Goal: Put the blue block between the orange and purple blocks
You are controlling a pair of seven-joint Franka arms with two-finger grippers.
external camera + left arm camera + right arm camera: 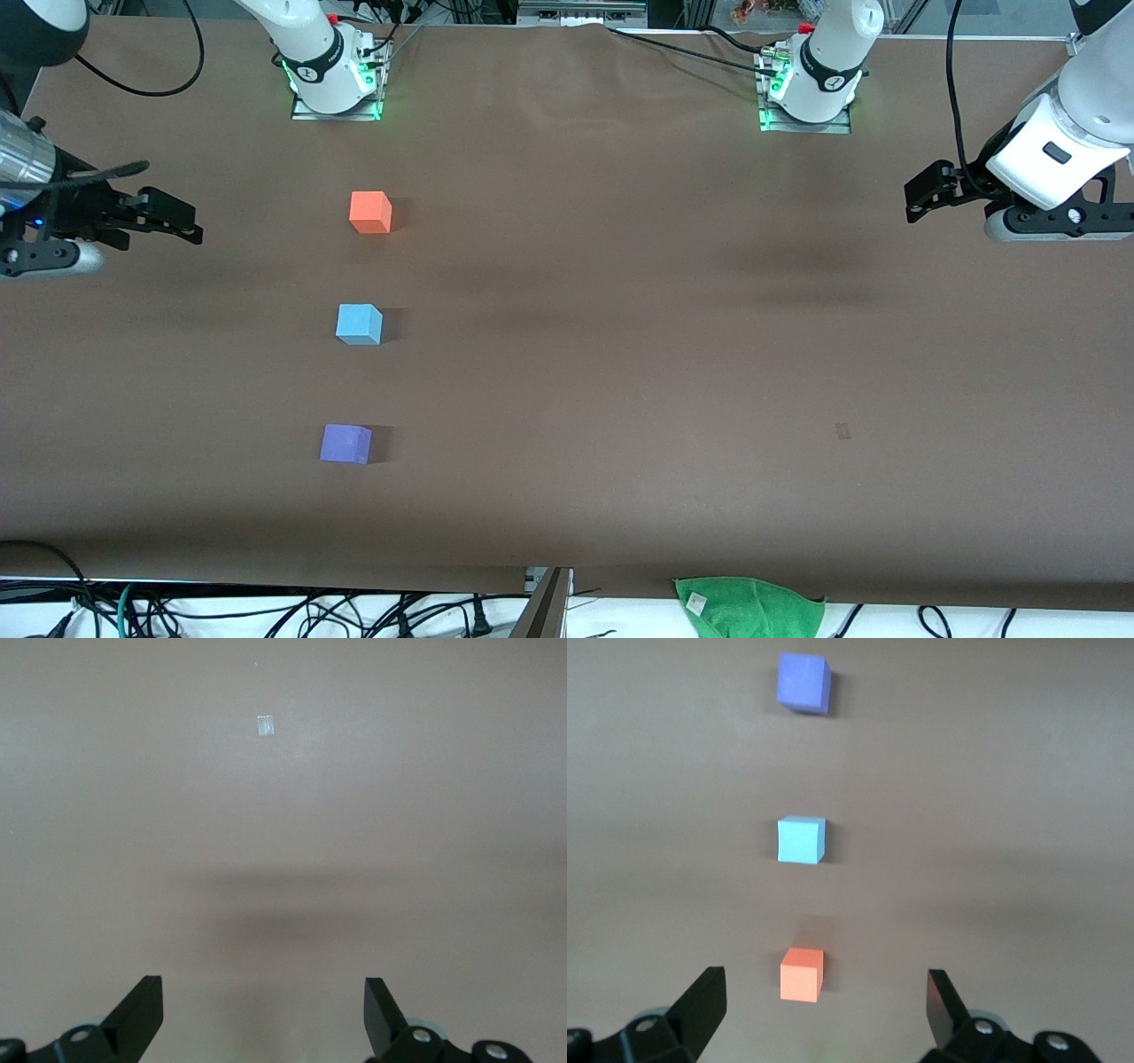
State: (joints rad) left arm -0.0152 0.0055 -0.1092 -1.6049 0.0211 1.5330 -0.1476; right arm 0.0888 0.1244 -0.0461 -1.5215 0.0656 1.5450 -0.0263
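Front view: blue block (359,324) already sits between orange (369,213) and purple (345,444). It lies at four o'clock from the nearer right hand (182,223), wide open, empty. Left hand (921,202) waits, open, empty.

Item one, my left arm: base at its own end of the row of bases, forearm reaching out past the table's edge at that end, white wrist tilted downward. My left gripper (921,197) hangs in the air over the table, fingers (142,1014) spread wide, nothing between them.

Item two, my right arm: moving at the right arm's end of the table, wrist dark with a silver collar. My right gripper (177,221) hovers over the table, fingers (704,1005) parted wide, holding nothing.
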